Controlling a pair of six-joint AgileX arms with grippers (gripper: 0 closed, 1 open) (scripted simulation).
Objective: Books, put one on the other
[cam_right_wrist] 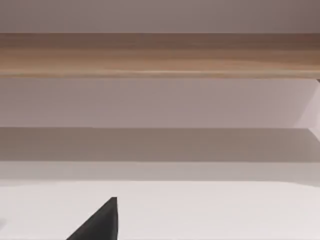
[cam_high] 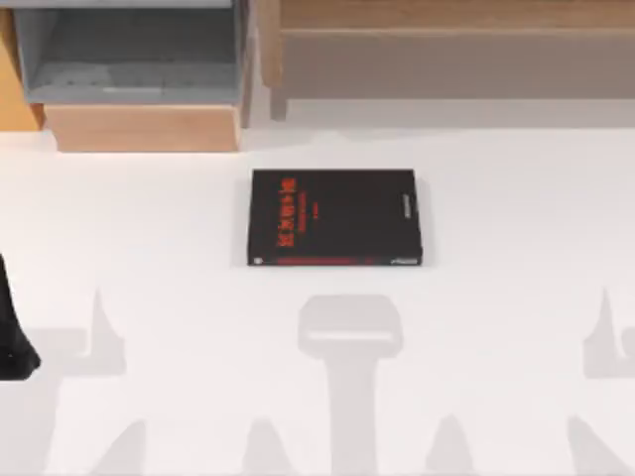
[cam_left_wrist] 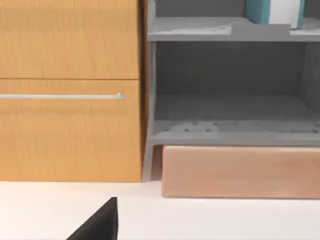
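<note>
Left gripper [cam_high: 15, 347], lower-left, grip state unreadable; black book [cam_high: 334, 216] mid-frame looks stiff, flat: grasp an edge.

you see a bare white table [cam_right_wrist: 210, 210] below; a dark finger [cam_right_wrist: 100, 225] of your right gripper at the edge; a wooden rail [cam_right_wrist: 160, 54] runs across beyond
</note>
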